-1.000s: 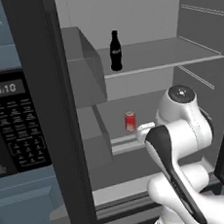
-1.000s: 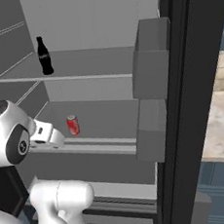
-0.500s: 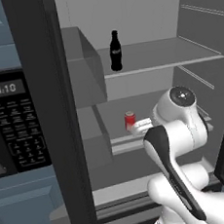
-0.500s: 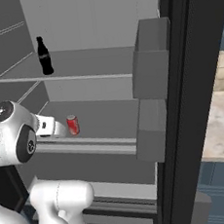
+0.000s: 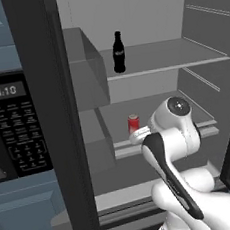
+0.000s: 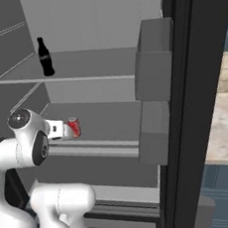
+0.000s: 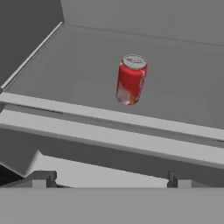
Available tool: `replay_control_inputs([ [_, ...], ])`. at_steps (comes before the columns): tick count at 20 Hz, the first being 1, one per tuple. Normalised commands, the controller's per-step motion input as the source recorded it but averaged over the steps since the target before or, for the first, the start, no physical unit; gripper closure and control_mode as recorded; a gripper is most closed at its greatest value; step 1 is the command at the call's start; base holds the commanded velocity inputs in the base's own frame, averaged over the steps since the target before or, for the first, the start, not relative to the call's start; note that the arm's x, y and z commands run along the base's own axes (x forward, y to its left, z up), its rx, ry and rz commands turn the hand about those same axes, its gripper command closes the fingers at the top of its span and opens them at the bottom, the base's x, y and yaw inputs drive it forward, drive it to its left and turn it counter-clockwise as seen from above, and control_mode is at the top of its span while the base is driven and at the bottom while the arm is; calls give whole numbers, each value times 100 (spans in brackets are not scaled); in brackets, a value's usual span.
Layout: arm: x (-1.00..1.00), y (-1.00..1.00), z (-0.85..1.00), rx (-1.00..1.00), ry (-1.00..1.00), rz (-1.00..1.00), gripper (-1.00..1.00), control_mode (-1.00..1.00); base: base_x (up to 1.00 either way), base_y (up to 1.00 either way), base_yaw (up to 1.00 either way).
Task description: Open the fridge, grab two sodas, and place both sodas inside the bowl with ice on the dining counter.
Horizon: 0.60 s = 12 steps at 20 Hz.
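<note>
1. Gripper (image 7: 109, 178): open, jaws set wide, holding nothing. In the hand view its two grey fingertips (image 7: 41, 178) rose at the bottom edge, well apart, short of the shelf lip.
2. Soda (image 7: 131, 79): one red can with a silver top, upright on the lower grey shelf, ahead of the gripper and slightly right of its centre line, clear of both fingertips. The hand view showed its top face.
3. Same soda in the left base view (image 5: 133, 123): just beyond the hand, partly behind the arm's white wrist.
4. Same soda in the right base view (image 6: 74, 127): just beside the front of the hand; whether they touched could not be told there, though the hand view showed a gap.
5. Fridge (image 5: 47, 119): door open, grey interior exposed. The base views showed its two shelves and door bins; the hand view showed only the lower shelf.
6. Bottle (image 5: 118, 52): dark, upright on the upper shelf, above and beyond the gripper; also in the right base view (image 6: 44, 57).
7. Microwave (image 5: 10, 130): left of the gripper, past the door edge, in the left base view.
</note>
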Motion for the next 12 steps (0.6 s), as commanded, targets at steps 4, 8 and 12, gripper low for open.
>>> replay_control_inputs([
  [4, 9, -1, -36, 1, -21, 4, -100, -100, 0, 0, 0],
  [8, 5, -1, -32, 0, -21, 0, -100, -100, 0, 0, 0],
  [12, 18, 0, -45, 2, -24, 0, -100, -100, 0, 0, 0],
])
